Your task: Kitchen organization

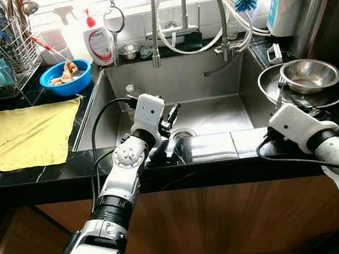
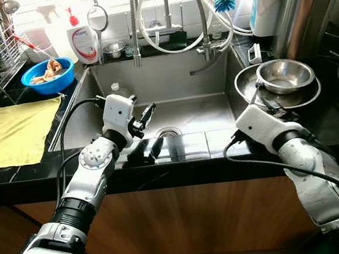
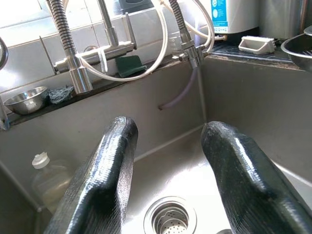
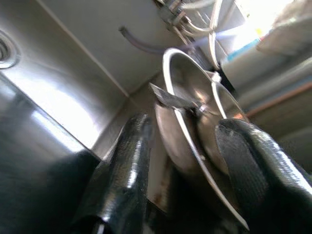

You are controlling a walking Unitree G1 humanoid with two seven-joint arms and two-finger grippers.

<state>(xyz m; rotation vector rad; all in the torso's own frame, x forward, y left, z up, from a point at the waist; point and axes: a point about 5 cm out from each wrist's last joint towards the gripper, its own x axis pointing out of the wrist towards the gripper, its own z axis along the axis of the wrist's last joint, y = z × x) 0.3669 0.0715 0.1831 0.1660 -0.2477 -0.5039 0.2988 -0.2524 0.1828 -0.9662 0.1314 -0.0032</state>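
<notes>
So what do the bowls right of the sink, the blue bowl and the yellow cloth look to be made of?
The nested bowls look like stainless steel: silvery, mirror-bright, with sharp highlights. The blue bowl is probably plastic: uniform saturated colour, soft gloss, though glazed ceramic can't be ruled out. The yellow cloth seems a soft woven or microfibre fabric: matte, slightly wrinkled, lying flat on the black counter.

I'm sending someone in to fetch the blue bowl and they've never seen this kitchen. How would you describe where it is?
Start at the steel sink under the window and look to its back left corner. There, on the black counter, the blue bowl sits between the wire dish rack and the white soap bottle, just beyond the yellow cloth. It is the one bright blue bowl, with brownish scraps inside; the other bowls are steel.
</notes>
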